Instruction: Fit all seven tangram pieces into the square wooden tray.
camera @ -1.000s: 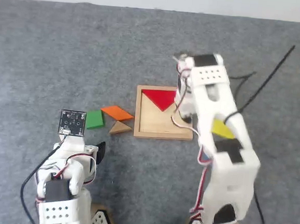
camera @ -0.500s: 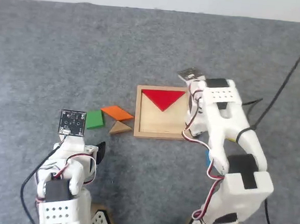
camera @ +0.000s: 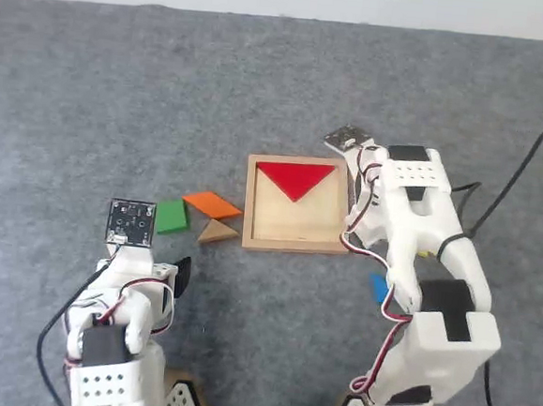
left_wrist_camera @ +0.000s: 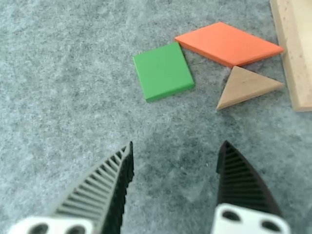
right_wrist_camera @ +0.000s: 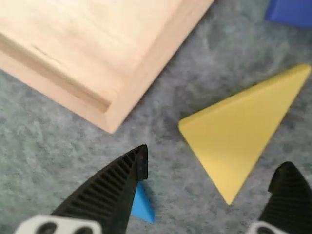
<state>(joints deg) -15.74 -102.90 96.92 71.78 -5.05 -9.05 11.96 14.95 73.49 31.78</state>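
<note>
SO-101 pair at a grey-covered table [camera: 72, 103], tangram job barely begun. Nearest the bases, the left arm [camera: 116, 322] sits folded low. Its left gripper [left_wrist_camera: 176, 151] has jaws spread w/ nothing btwn them, aimed at bare table short of three loose pieces: green square [left_wrist_camera: 163, 70], wooden triangle [left_wrist_camera: 246, 87] and orange parallelogram [left_wrist_camera: 226, 43].

On the other side the right arm [camera: 423, 243] is stretched fwd, wrist pitched down beside the near right corner of the square wooden tray [camera: 292, 246]. A blue piece [camera: 379, 287] lies on the table by its forearm. The right gripper [right_wrist_camera: 214, 163] is likewise spread wide and empty. The yellow triangle [right_wrist_camera: 239, 136] lies flat directly under the gap, just off the tray corner and clear of it. Its square corner points approx. toward the tray. The long edge faces one jaw, a short edge the other. Those faces aren't parallel, so a straight pinch could twist the piece. The right arm is plainly the closer one for it.

Farther out, the tray holds one piece, a red triangle [camera: 296, 180], against the far rim.
</note>
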